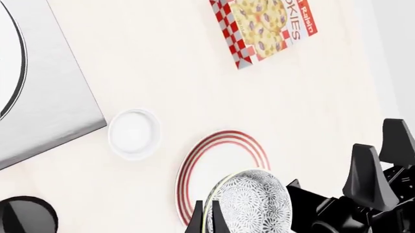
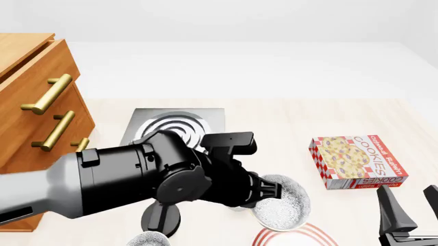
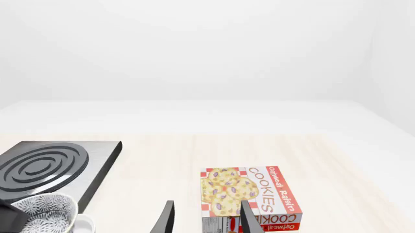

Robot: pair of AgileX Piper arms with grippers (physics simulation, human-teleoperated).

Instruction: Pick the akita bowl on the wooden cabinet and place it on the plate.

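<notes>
The akita bowl (image 1: 253,204) (image 2: 282,204), grey-white with dark speckles, hangs in my left gripper (image 1: 207,221), whose two black fingers are shut on its rim. It is over the plate (image 1: 224,153) (image 2: 291,237), a white plate with red rings, covering part of it; contact cannot be told. In the front view the left wrist hides those fingers. The wooden cabinet (image 2: 31,107) stands at the far left with nothing on its visible top. My right gripper (image 3: 207,221) (image 2: 413,205) is open and empty, apart from the bowl, near the table's front right.
A grey stove slab (image 2: 174,125) (image 1: 45,102) lies beyond the plate. A small white ramekin (image 1: 134,133) sits between the stove and the plate. A cookie box (image 2: 356,161) (image 3: 250,194) lies to the right. The bulky left arm (image 2: 137,179) crosses the near table.
</notes>
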